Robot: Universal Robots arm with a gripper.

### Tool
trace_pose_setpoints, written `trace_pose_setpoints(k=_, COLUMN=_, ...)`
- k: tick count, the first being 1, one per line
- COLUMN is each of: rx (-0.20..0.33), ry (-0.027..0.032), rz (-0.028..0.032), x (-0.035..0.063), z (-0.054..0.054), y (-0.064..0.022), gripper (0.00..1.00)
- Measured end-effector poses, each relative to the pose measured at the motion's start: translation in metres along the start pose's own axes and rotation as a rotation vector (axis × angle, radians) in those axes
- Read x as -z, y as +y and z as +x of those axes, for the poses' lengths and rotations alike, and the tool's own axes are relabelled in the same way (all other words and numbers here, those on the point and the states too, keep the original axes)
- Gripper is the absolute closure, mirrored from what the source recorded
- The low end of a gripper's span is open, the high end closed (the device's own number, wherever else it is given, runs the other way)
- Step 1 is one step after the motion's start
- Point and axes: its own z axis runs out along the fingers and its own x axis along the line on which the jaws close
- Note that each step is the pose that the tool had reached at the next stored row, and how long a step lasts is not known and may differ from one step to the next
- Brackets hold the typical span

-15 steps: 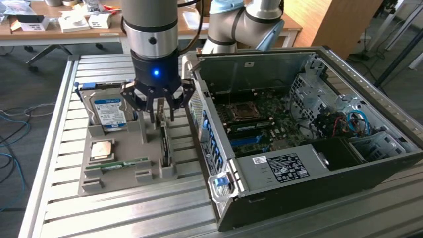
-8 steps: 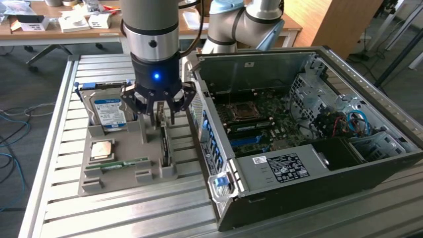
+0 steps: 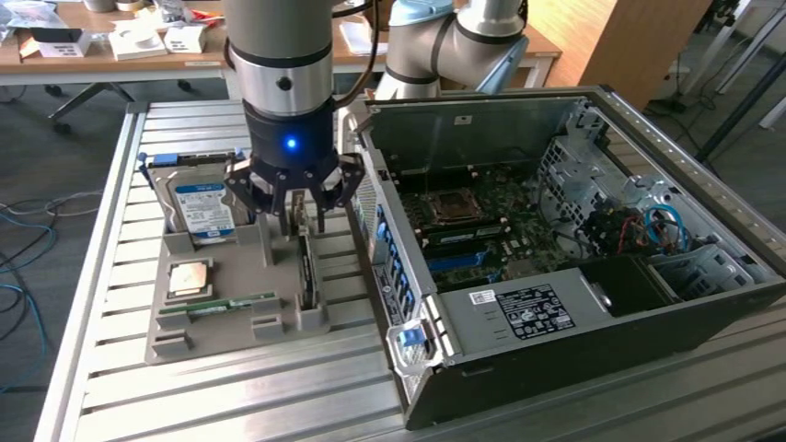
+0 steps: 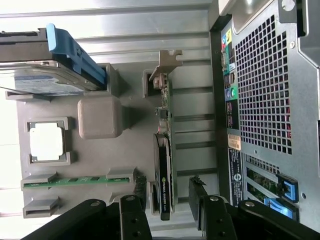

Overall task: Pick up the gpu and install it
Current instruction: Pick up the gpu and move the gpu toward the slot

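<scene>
pick step. gripper (image 4: 169, 186) open, straddling gpu (image 4: 164, 167) standing on edge in grey holder (image 4: 90, 150), not clamped. grasp needs centring, square squeeze.

A cluttered wooden desk (image 3: 110, 63) stands on grey floor (image 3: 62, 138) strewn with cables (image 3: 37, 216).

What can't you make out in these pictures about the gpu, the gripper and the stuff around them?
Wrist view: the gpu stands edge-on, so its board face is hidden.
Exterior view: the gripper covers the gpu's upper edge.
Wrist view: the hard drive is cut off by the picture's edge.
Exterior view: the print on the black label is too small to read.
</scene>
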Motion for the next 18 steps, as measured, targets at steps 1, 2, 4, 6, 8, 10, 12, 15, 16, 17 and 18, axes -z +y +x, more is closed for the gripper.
trace_pose_setpoints(k=1, rx=0.000, ry=0.0001, rz=0.0002, x=-0.0012, z=0.000, y=0.0000, gripper=0.53)
trace_pose_setpoints(k=2, rx=0.000, ry=0.0001, rz=0.0001, x=-0.0026, z=0.000, y=-0.0001, gripper=0.53)
trace_pose_setpoints(k=4, rx=0.000, ry=0.0000, rz=0.0001, x=-0.0060, z=0.000, y=-0.0002, gripper=0.53)
trace_pose_setpoints(k=6, rx=0.000, ry=0.0000, rz=0.0000, x=-0.0097, z=0.000, y=-0.0004, gripper=0.53)
trace_pose_setpoints(k=8, rx=0.000, ry=0.0002, rz=0.0002, x=-0.0110, z=0.000, y=-0.0005, gripper=0.53)
trace_pose_setpoints(k=10, rx=0.000, ry=0.0002, rz=0.0003, x=-0.0110, z=0.000, y=-0.0005, gripper=0.53)
trace_pose_setpoints(k=12, rx=0.000, ry=0.0000, rz=0.0000, x=-0.0112, z=0.000, y=-0.0004, gripper=0.53)
trace_pose_setpoints(k=15, rx=0.000, ry=0.0000, rz=0.0000, x=-0.0116, z=-0.002, y=-0.0003, gripper=0.53)
trace_pose_setpoints(k=16, rx=0.000, ry=0.0001, rz=0.0001, x=-0.0116, z=-0.002, y=-0.0003, gripper=0.53)
trace_pose_setpoints(k=17, rx=0.000, ry=0.0002, rz=0.0002, x=-0.0116, z=-0.002, y=-0.0003, gripper=0.53)
trace_pose_setpoints(k=18, rx=0.000, ry=0.0000, rz=0.0001, x=-0.0124, z=-0.002, y=-0.0003, gripper=0.53)
